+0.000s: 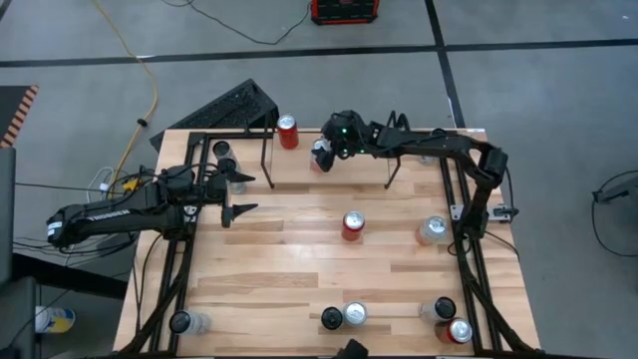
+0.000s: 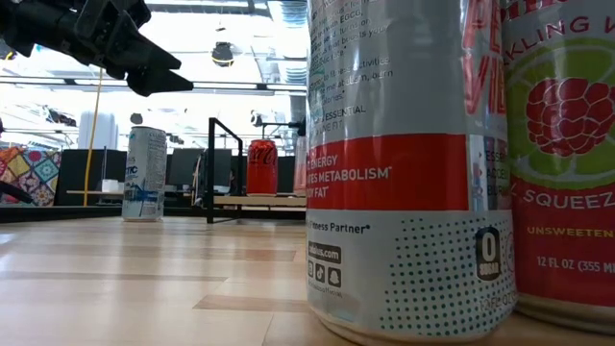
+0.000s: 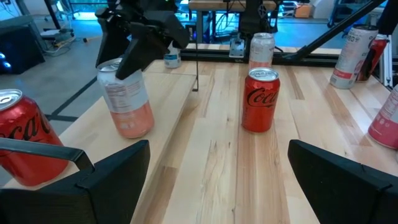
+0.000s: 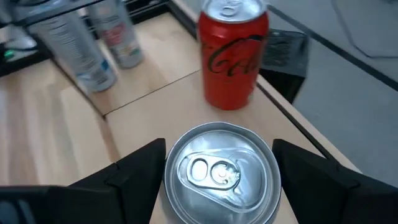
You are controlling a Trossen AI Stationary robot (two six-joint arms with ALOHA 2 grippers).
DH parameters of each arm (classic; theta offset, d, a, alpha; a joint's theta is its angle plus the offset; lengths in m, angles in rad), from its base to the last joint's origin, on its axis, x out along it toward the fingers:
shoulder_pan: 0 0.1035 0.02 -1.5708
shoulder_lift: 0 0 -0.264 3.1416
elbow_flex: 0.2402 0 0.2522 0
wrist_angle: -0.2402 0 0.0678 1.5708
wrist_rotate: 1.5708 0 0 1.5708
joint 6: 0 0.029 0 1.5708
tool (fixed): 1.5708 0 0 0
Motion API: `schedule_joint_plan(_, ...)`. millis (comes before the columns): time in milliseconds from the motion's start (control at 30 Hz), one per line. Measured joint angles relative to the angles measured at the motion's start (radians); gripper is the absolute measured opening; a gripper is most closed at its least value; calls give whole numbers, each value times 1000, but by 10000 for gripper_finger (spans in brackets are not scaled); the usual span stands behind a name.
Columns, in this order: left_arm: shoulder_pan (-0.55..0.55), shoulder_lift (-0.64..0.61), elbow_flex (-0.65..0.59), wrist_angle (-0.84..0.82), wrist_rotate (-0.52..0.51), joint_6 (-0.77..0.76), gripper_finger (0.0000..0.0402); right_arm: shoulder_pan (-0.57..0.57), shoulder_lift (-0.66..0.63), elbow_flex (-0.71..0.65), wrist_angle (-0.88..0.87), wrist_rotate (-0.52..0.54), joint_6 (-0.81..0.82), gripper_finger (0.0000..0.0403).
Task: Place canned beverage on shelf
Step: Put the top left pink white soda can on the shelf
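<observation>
My right gripper (image 1: 322, 155) is shut on a silver can with a pink lower label (image 3: 127, 102), near the table's far edge. The can stands between the two upright end brackets of the thin black wire shelf (image 1: 267, 160). A red Coca-Cola can (image 1: 288, 132) stands just left of it, by the left bracket. Another red Coca-Cola can (image 1: 352, 225) stands mid-table. My left gripper (image 1: 237, 202) is open and empty above the table's left side, and it also shows in the left wrist view (image 3: 217, 186). My right gripper pinches the can's upper wall just under the rim (image 4: 166, 163), one finger on each side, with the lid (image 4: 221, 171) showing between them. The fingers (image 3: 134, 53) come from above, slanting down. The can stands about upright, its bottom (image 3: 134, 132) seemingly on the wood.
Two silver cans (image 1: 221, 150) (image 1: 237, 178) stand by the left rail. A silver can (image 1: 432, 231) stands at the right. Several cans line the near edge (image 1: 354, 314), filling the low view (image 2: 404, 173). Black tubular rails (image 1: 179, 269) run along both sides.
</observation>
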Motion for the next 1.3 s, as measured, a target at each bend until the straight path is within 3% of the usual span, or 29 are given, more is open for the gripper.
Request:
schedule_joint_plan(400,0,0,0,1,0,-5,369,124,3,-3,-4,366,208,318)
schedule_joint_plan(833,0,0,0,1,27,-18,369,140,4,-4,101,395,186,317)
schedule_joint_plan(1000,0,0,0,1,27,-18,369,133,3,24,86,340,49,317)
schedule_joint_plan(1300,0,0,0,-8,27,-18,369,45,-33,78,21,-26,-209,317)
